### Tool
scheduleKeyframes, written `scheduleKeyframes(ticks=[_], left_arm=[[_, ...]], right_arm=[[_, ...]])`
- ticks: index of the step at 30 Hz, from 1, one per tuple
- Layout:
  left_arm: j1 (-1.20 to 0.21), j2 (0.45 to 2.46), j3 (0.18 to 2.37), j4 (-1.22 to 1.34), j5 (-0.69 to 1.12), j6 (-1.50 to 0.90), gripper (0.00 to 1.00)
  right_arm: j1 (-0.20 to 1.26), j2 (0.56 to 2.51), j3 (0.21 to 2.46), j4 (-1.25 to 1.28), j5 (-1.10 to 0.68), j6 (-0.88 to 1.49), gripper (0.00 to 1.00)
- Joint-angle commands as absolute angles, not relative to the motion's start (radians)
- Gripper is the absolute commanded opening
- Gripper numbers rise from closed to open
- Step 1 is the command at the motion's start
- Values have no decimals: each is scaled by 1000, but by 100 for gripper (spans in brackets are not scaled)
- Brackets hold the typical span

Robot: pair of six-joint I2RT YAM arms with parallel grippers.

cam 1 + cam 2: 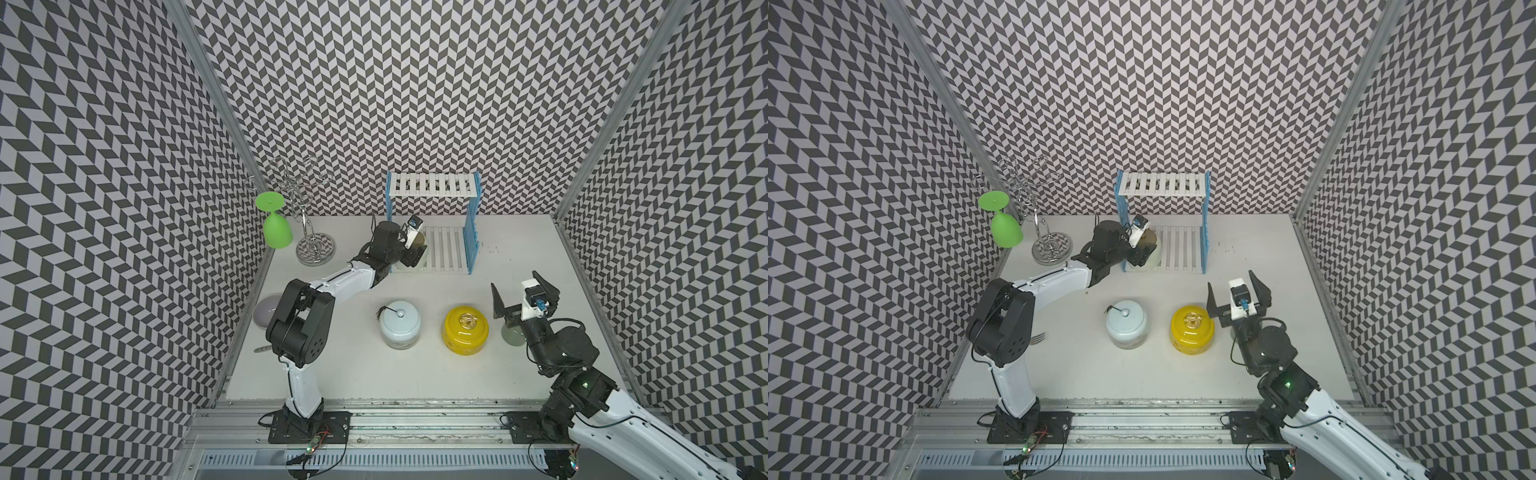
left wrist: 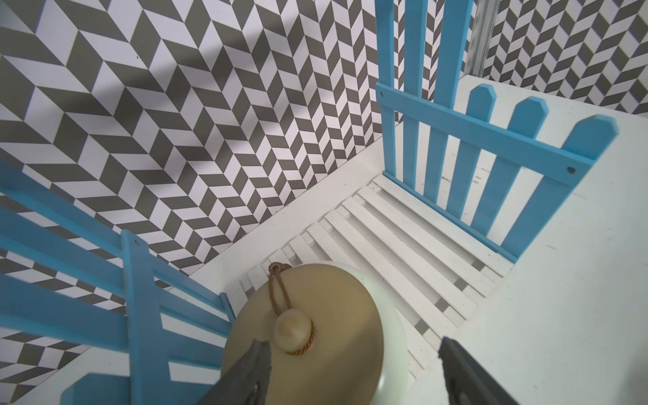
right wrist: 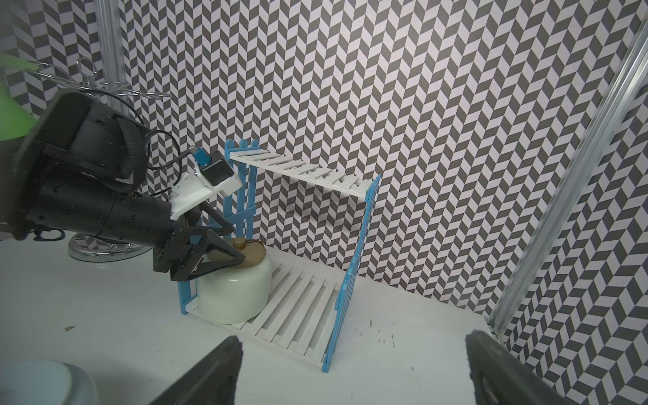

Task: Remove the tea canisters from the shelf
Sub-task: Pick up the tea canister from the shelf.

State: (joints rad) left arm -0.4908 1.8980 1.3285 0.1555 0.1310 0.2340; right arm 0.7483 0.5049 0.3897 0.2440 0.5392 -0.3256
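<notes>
- Left gripper (image 2: 353, 343): fingers straddle the brown lid (image 2: 333, 308) of the cream ceramic canister (image 3: 235, 294) (a gap shows on one side), on the lower board of the white-slatted, blue-sided shelf (image 3: 298, 308)
- Right gripper (image 1: 515, 280): fingers spread wide, holding nothing

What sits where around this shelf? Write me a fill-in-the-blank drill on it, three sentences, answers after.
On the shelf, the cream canister stands on the ____ tier.
The left gripper has its jaws on either side of that canister's ____ lid.
On the table, the canister with the gold knob, beside the pale blue canister, is ____.
Missing words: lower; brown; yellow.
</notes>
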Motion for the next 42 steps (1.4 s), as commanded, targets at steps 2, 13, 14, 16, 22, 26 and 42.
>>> scheduleKeyframes(ticks=[2,13,14,16,22,26,42], left_arm=[[-495,1930,1387,186,58,195,78],[-482,2021,1458,169,19,180,72],[-481,2027,1463,164,24,177,71],[-476,2038,1469,158,31,175,68],[-454,2081,1504,133,52,161,54],[-438,2102,1519,117,64,121,40],[-437,2075,1503,150,118,180,0]], right_arm=[[745,489,380,308,556,-336,100],[743,466,373,319,564,-347,100],[743,460,371,323,567,-349,99],[742,452,368,328,569,-354,100],[741,443,361,342,569,-357,100],[741,450,356,347,570,-356,100],[739,457,347,353,586,-365,100]])
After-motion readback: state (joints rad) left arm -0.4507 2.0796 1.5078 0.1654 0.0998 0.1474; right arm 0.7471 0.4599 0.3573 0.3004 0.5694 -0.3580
